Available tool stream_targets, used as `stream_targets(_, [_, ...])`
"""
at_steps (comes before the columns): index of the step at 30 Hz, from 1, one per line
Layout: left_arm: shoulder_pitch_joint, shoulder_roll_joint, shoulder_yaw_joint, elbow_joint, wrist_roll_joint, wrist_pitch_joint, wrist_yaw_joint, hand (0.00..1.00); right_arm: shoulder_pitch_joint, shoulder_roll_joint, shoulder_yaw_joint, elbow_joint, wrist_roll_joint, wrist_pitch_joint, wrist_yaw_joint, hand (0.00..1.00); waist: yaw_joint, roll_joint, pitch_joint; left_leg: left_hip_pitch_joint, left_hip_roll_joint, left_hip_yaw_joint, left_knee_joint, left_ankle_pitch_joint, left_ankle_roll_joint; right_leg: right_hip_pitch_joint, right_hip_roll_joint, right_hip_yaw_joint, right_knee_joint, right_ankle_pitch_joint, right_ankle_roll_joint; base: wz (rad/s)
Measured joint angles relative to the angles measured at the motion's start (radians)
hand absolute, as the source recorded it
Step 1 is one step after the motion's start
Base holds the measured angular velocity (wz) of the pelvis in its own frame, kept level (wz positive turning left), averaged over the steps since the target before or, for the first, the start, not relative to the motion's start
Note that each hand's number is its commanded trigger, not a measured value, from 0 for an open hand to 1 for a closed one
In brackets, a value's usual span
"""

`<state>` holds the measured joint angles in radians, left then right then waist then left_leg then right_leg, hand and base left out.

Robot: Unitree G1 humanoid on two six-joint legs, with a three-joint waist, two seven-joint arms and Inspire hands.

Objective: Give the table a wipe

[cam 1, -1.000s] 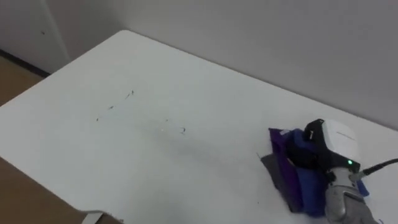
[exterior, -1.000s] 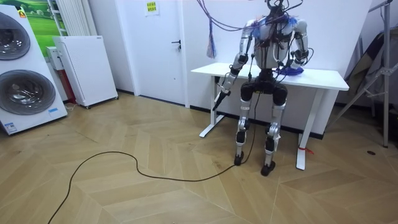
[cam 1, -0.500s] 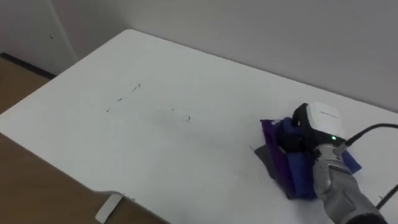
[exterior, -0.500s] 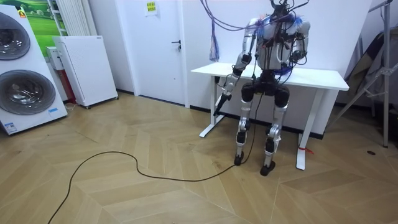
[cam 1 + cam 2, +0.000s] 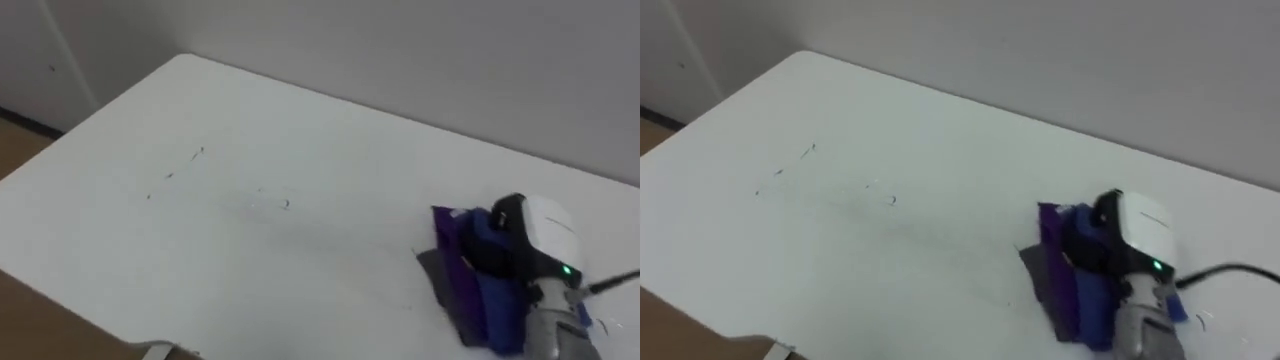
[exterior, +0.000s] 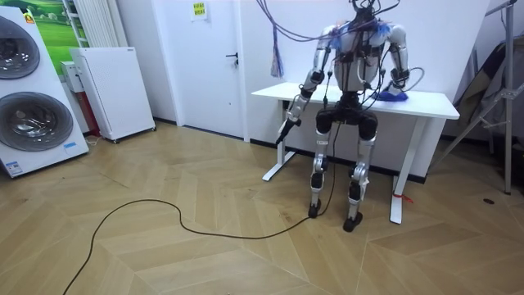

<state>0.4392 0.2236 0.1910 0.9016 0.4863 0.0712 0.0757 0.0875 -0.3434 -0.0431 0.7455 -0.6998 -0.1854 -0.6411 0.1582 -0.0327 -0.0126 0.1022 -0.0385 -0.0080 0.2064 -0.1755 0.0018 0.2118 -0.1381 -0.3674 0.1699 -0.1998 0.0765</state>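
Cloth (image 5: 470, 290) (purple and blue, bunched) lies on table (image 5: 250, 130), right part. Its long axis runs far-to-near, w/ near end leaning right. On it rests right hand (image 5: 540, 240), palm down; fingers shut. Dark specks (image 5: 285, 205) sit mid-table, well apart. In room view, left hand (image 6: 287, 130) hangs by table's end.

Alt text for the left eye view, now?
The robot's right hand rests on a purple-blue cloth at the lower right of a white table. A few small dark marks dot its top left of centre.
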Motion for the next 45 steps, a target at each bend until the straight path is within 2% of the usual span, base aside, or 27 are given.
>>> stream_targets(3, [0.003,0.001,0.047,0.0,-0.005,-0.015,0.012,0.0,0.044,-0.033,-0.084,0.055,0.082,-0.012,0.001,1.0,-0.025,-0.001,-0.0032,0.023,0.008,0.037,-0.008,-0.008,0.009,0.008,0.001,0.035,0.001,0.002,0.003,-0.4])
stream_targets(6, [0.015,-0.003,0.05,-0.001,-0.003,-0.015,0.009,0.0,0.072,-0.05,-0.158,0.103,0.151,-0.013,0.014,1.0,-0.053,-0.004,-0.0064,0.044,0.012,0.056,-0.003,-0.02,0.008,0.016,0.005,0.067,0.002,0.002,0.003,-0.32])
stream_targets(11, [0.023,-0.004,0.05,-0.001,-0.003,-0.019,0.0,0.0,0.099,-0.056,-0.219,0.123,0.163,-0.013,0.021,1.0,-0.096,-0.012,-0.0092,0.051,0.023,0.083,0.006,-0.03,0.007,0.013,0.013,0.103,0.003,0.004,0.0,-0.18])
stream_targets(16, [0.021,-0.008,0.048,-0.004,-0.004,-0.019,0.0,0.0,0.115,-0.06,-0.226,0.123,0.169,-0.013,0.02,1.0,-0.105,-0.016,-0.0098,0.048,0.03,0.096,0.03,-0.048,0.007,0.013,0.022,0.118,0.002,0.004,-0.001,-0.08])
stream_targets(18, [0.022,-0.008,0.05,-0.005,-0.003,-0.019,0.0,0.0,0.126,-0.06,-0.231,0.123,0.168,-0.013,0.018,1.0,-0.106,-0.022,-0.0129,0.051,0.029,0.096,0.03,-0.051,0.008,0.015,0.021,0.119,0.002,0.005,-0.001,0.0])
stream_targets(21, [0.023,-0.008,0.051,-0.005,-0.002,-0.022,0.0,0.0,0.14,-0.06,-0.235,0.124,0.165,-0.012,0.012,1.0,-0.106,-0.03,-0.0123,0.053,0.029,0.096,0.029,-0.053,0.01,0.015,0.021,0.119,0.002,0.005,0.0,0.0])
stream_targets(23, [0.025,-0.008,0.05,-0.004,-0.001,-0.028,0.0,0.0,0.151,-0.059,-0.235,0.123,0.16,-0.012,0.007,1.0,-0.104,-0.033,-0.0116,0.063,0.03,0.098,0.026,-0.053,0.01,0.018,0.022,0.121,0.002,0.005,0.0,-0.05])
stream_targets(25, [0.028,-0.008,0.049,0.001,-0.003,-0.029,0.0,0.0,0.158,-0.06,-0.224,0.119,0.143,-0.009,0.006,1.0,-0.093,-0.028,-0.014,0.073,0.033,0.11,0.018,-0.057,0.008,0.024,0.024,0.122,0.002,0.005,0.0,-0.16])
stream_targets(28, [0.027,-0.009,0.039,0.003,-0.003,-0.029,0.0,0.0,0.157,-0.05,-0.208,0.077,0.109,0.037,0.009,1.0,-0.087,-0.022,-0.013,0.076,0.047,0.125,0.038,-0.075,0.003,0.026,0.032,0.119,0.01,0.005,0.0,-0.2])
stream_targets(30, [0.017,-0.012,0.017,0.013,-0.006,-0.029,0.001,0.0,0.144,-0.047,-0.167,0.012,0.073,0.105,0.009,1.0,-0.044,-0.002,-0.009,0.067,0.076,0.172,0.073,-0.102,-0.002,-0.008,0.043,0.114,0.045,0.005,-0.001,-0.58])
stream_targets(31, [0.006,-0.012,0.009,0.024,-0.008,-0.029,0.001,0.0,0.14,-0.042,-0.157,-0.006,0.061,0.122,0.009,1.0,-0.039,0.003,-0.0065,0.061,0.083,0.179,0.085,-0.108,-0.002,-0.018,0.045,0.115,0.059,0.005,-0.001,-0.55])
stream_targets(32, [-0.012,-0.012,-0.01,0.036,-0.014,-0.029,0.002,0.0,0.121,-0.04,-0.127,-0.031,0.039,0.146,0.007,1.0,-0.028,0.011,0.0052,0.057,0.099,0.2,0.099,-0.116,-0.001,-0.041,0.047,0.114,0.085,0.005,-0.001,-0.55])
stream_targets(33, [-0.031,-0.011,-0.028,0.05,-0.025,-0.028,0.007,0.0,0.098,-0.024,-0.085,-0.055,0.018,0.172,0.007,0.59,-0.011,0.02,0.0075,0.048,0.11,0.222,0.112,-0.123,-0.004,-0.062,0.047,0.101,0.11,0.007,-0.004,-0.54])
stream_targets(34, [-0.039,-0.01,-0.038,0.058,-0.027,-0.029,0.011,0.0,0.084,-0.02,-0.059,-0.064,0.013,0.18,0.005,0.0,-0.007,0.018,0.013,0.038,0.116,0.226,0.125,-0.13,-0.004,-0.073,0.048,0.089,0.12,0.009,-0.007,-0.38])
stream_targets(36, [-0.109,-0.003,-0.085,0.084,-0.036,-0.029,0.014,0.0,0.023,-0.001,0.039,-0.085,-0.018,0.192,0.003,0.0,0.009,0.025,0.0186,-0.008,0.136,0.229,0.178,-0.15,-0.002,-0.125,0.039,0.06,0.161,0.013,-0.014,-0.12])
stream_targets(37, [-0.121,-0.003,-0.094,0.086,-0.04,-0.029,0.015,0.0,0.007,0.003,0.063,-0.086,-0.018,0.199,0.003,0.0,0.021,0.025,0.0193,-0.016,0.141,0.23,0.187,-0.153,-0.003,-0.136,0.037,0.056,0.176,0.014,-0.015,-0.12])
stream_targets(39, [-0.171,0.002,-0.098,0.1,-0.041,-0.041,0.021,0.0,-0.074,0.054,0.136,-0.079,-0.067,0.225,0.021,0.0,0.067,0.03,0.023,-0.03,0.166,0.235,0.207,-0.155,-0.003,-0.193,0.025,0.061,0.267,0.013,-0.014,-0.05])
stream_targets(40, [-0.179,0.003,-0.097,0.1,-0.042,-0.049,0.026,0.0,-0.093,0.067,0.146,-0.079,-0.088,0.23,0.032,0.0,0.077,0.03,0.0232,-0.039,0.169,0.234,0.213,-0.157,-0.003,-0.213,0.007,0.066,0.291,0.011,-0.013,0.05])
stream_targets(41, [-0.19,0.003,-0.101,0.105,-0.042,-0.07,0.034,0.0,-0.134,0.082,0.179,-0.078,-0.114,0.233,0.052,0.0,0.101,0.031,0.0239,-0.058,0.172,0.233,0.227,-0.161,-0.006,-0.25,-0.046,0.071,0.319,0.006,-0.005,0.09])
stream_targets(42, [-0.208,0.008,-0.114,0.111,-0.042,-0.074,0.036,0.0,-0.175,0.086,0.221,-0.075,-0.129,0.232,0.062,0.0,0.121,0.038,0.029,-0.071,0.176,0.216,0.235,-0.164,-0.015,-0.265,-0.076,0.086,0.288,0.008,0.0,0.17])
stream_targets(43, [-0.211,0.012,-0.119,0.111,-0.041,-0.073,0.035,0.0,-0.19,0.088,0.241,-0.07,-0.133,0.23,0.065,0.0,0.123,0.04,0.0303,-0.079,0.183,0.204,0.239,-0.163,-0.02,-0.262,-0.086,0.097,0.256,0.011,0.002,0.49])
stream_targets(44, [-0.217,0.019,-0.119,0.109,-0.042,-0.071,0.029,0.0,-0.212,0.089,0.274,-0.065,-0.132,0.224,0.071,0.0,0.123,0.037,0.033,-0.096,0.188,0.167,0.239,-0.157,-0.031,-0.253,-0.102,0.106,0.195,0.032,0.007,0.88])
stream_targets(45, [-0.217,0.024,-0.119,0.097,-0.042,-0.069,0.027,0.0,-0.22,0.089,0.28,-0.063,-0.128,0.207,0.074,0.0,0.122,0.034,0.0355,-0.109,0.194,0.13,0.238,-0.153,-0.047,-0.244,-0.106,0.123,0.16,0.07,0.003,0.93])
